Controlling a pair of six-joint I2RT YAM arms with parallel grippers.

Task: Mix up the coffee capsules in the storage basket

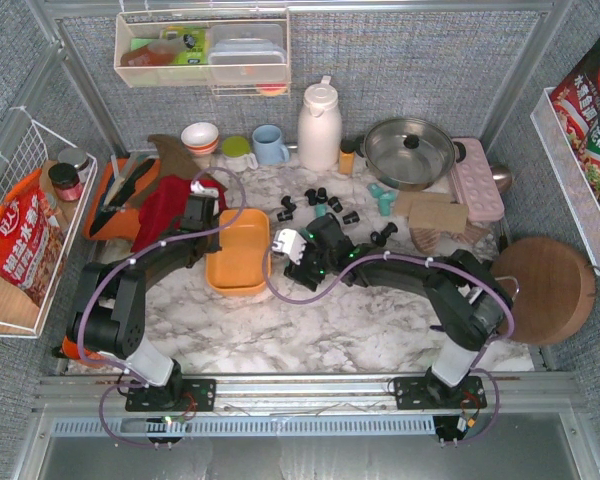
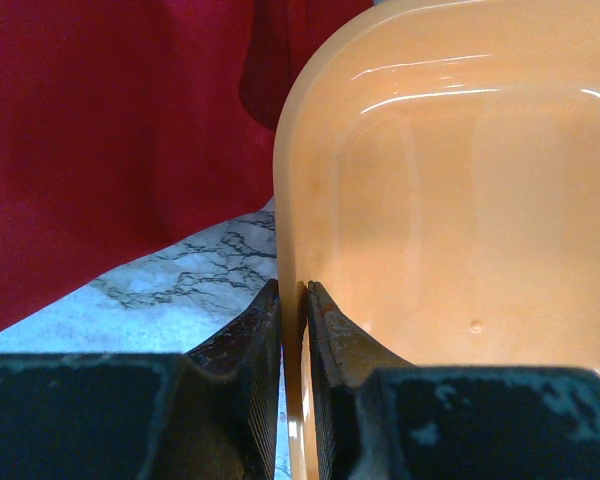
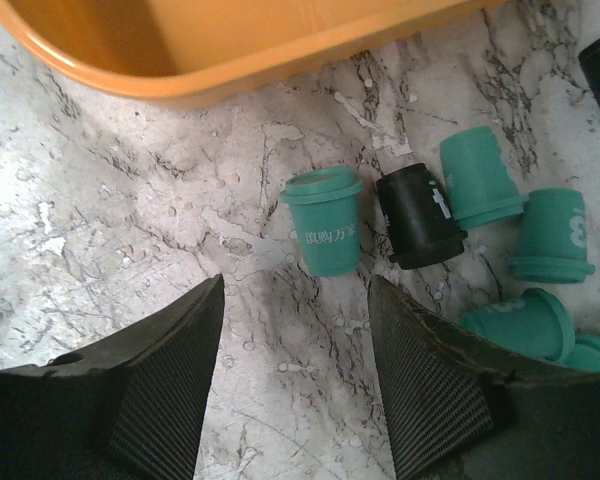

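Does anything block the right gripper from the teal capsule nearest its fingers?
Nothing visible does. Only bare marble tabletop lies between the open right gripper and that teal capsule. A black capsule lies close beside it.

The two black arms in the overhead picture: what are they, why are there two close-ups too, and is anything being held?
They are two robot arms bolted to the table's near edge, each ending in a pair of fingers. The overhead picture comes from a fixed camera above and behind them. Each close-up comes from a small camera on one wrist, looking past that arm's own fingers.

On the marble table sits an orange storage basket with nothing visible inside it. Small black and teal coffee capsules lie scattered beside it. Further back stand a pot, a white jug and a blue mug.

The left arm's fingers are partly open around the basket's rim. The right arm's fingers are open and hold nothing, just above a teal capsule.
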